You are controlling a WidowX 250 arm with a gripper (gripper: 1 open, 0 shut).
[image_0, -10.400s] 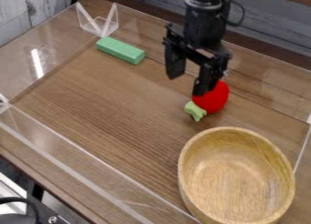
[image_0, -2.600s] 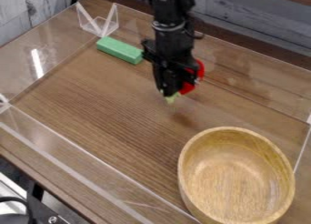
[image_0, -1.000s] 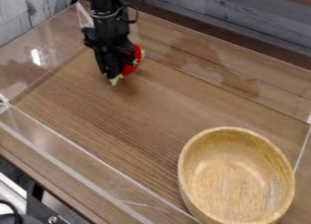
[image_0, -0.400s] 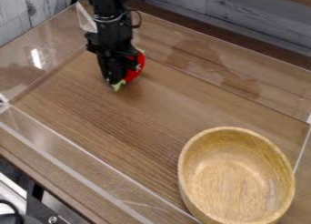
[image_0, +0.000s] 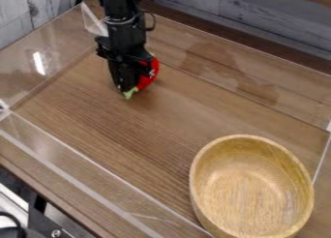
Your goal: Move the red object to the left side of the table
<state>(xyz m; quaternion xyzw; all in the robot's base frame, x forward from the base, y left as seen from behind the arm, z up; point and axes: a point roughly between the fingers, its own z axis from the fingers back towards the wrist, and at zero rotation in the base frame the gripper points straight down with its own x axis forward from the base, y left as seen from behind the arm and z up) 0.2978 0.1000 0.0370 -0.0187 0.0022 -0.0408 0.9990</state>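
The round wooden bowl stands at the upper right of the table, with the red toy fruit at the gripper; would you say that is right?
Not quite: the camera view shows the bowl at the lower right; the red fruit is indeed at the gripper.

Toy fruit (image_0: 150,74), upper left of frame: red, green at the stem end. Gripper (image_0: 124,48): black. Tabletop (image_0: 97,126): brown, streaked with wood grain. Bowl (image_0: 253,189), lower right of frame: pale yellowish tan, lighter rim.
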